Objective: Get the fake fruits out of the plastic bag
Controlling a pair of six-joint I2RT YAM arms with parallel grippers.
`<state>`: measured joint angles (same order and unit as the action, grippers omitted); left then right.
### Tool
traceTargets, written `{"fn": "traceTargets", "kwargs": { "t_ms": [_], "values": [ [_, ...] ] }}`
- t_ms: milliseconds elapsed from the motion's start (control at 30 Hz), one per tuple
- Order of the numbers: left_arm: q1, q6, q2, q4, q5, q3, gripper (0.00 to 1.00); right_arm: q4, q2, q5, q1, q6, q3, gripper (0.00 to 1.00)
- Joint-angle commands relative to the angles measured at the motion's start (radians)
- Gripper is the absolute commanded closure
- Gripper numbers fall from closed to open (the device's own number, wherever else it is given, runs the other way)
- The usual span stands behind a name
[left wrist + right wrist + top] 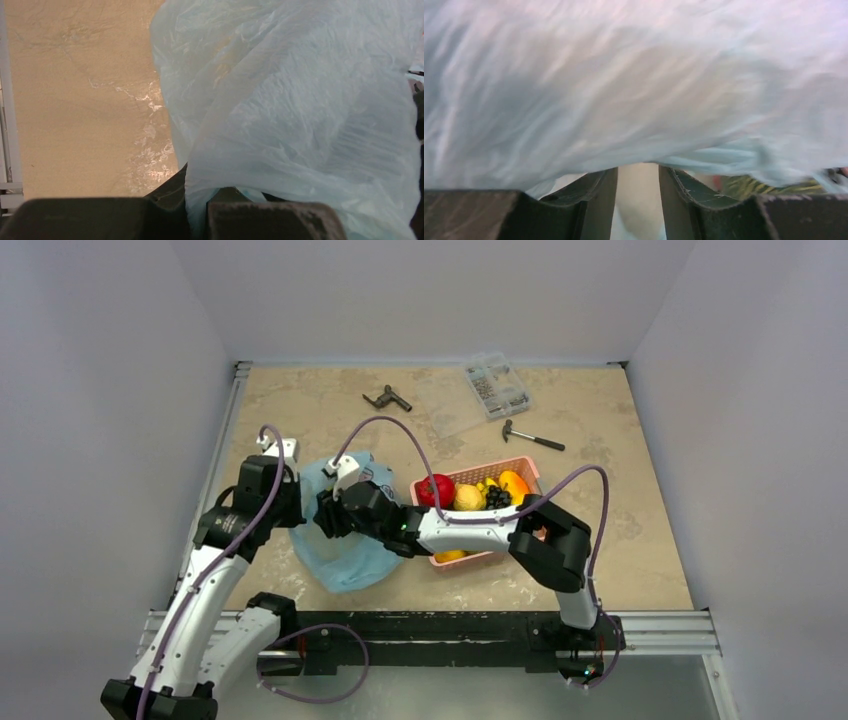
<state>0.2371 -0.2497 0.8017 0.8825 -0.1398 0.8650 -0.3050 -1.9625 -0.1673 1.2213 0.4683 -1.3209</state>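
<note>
The pale blue plastic bag lies crumpled on the table between my two grippers. My left gripper is at its left edge, and in the left wrist view it is shut on a fold of the bag. My right gripper is pushed against the bag from the right. In the right wrist view its jaws stand a little apart and empty, with the tips hidden under the bag film. A red fruit with a dark top lies in the pink basket. A melon shows in part.
The pink slatted basket to the right of the bag holds yellow and orange fruits and dark grapes. A green-yellow streaked patch shows under the bag's edge. A hammer, a clear parts box and a dark tool lie at the back.
</note>
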Motion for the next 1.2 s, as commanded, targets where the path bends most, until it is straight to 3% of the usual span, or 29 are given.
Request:
{"fn": "traceTargets", "kwargs": {
  "t_ms": [0, 267, 533, 800, 1167],
  "values": [
    [0.017, 0.011, -0.031, -0.037, -0.021, -0.001, 1.00, 0.003, -0.023, -0.183, -0.014, 0.031, -0.095, 0.64],
    [0.024, 0.009, -0.051, -0.045, -0.037, -0.006, 1.00, 0.009, -0.162, -0.312, -0.016, 0.020, -0.224, 0.58],
    [0.031, 0.008, -0.033, -0.041, -0.042, -0.004, 1.00, 0.069, -0.267, -0.505, -0.014, -0.187, -0.325, 0.50],
    [0.033, 0.012, -0.027, -0.042, -0.052, -0.001, 1.00, 0.076, -0.293, -0.548, -0.011, -0.311, -0.303, 0.38],
    [0.033, 0.009, -0.024, -0.040, -0.058, -0.001, 1.00, 0.084, -0.400, -0.691, -0.002, -0.526, -0.400, 0.25]
  ]
}}
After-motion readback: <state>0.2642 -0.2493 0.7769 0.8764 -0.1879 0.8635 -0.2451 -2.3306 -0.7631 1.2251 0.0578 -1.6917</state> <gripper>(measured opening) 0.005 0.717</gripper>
